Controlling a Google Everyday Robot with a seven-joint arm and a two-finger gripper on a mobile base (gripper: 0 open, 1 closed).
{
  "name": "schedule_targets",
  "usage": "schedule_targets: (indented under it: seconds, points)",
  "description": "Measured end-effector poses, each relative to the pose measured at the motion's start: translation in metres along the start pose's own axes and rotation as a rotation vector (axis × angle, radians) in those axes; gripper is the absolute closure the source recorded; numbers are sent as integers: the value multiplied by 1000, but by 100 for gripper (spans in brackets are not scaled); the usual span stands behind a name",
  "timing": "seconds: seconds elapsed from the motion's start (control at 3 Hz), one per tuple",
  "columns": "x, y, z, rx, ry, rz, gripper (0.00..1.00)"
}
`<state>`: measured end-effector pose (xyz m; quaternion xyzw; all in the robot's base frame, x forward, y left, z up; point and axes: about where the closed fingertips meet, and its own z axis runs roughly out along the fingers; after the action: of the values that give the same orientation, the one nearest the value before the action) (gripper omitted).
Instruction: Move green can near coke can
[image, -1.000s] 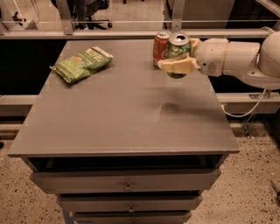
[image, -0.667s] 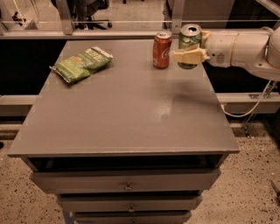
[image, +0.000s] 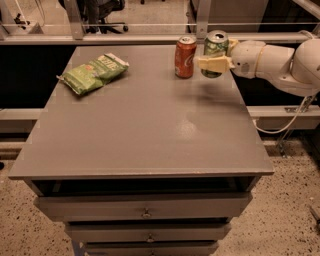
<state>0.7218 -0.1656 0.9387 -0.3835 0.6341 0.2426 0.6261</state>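
Observation:
The green can (image: 215, 50) has pale markings and a silver top. It is upright at the far right of the grey table (image: 140, 130), just right of the coke can (image: 185, 56), with a small gap between them. The coke can is red-orange with white script and stands upright. My gripper (image: 216, 63) reaches in from the right on a white arm and is shut on the green can, a cream finger (image: 210, 63) across its front. The can's base does not touch the table.
A flat green chip bag (image: 93, 73) lies at the table's far left. The table has drawers (image: 145, 207) below its front edge. A rail and chair legs stand behind the table. A cable hangs off to the right.
The gripper has carried the green can a little to the right and back, away from the coke can. The coke can and chip bag have not moved.

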Motion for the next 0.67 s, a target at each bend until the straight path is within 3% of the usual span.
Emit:
schedule_targets:
  seconds: [0.67]
  points:
    - [31, -19, 16, 25, -11, 47, 100]
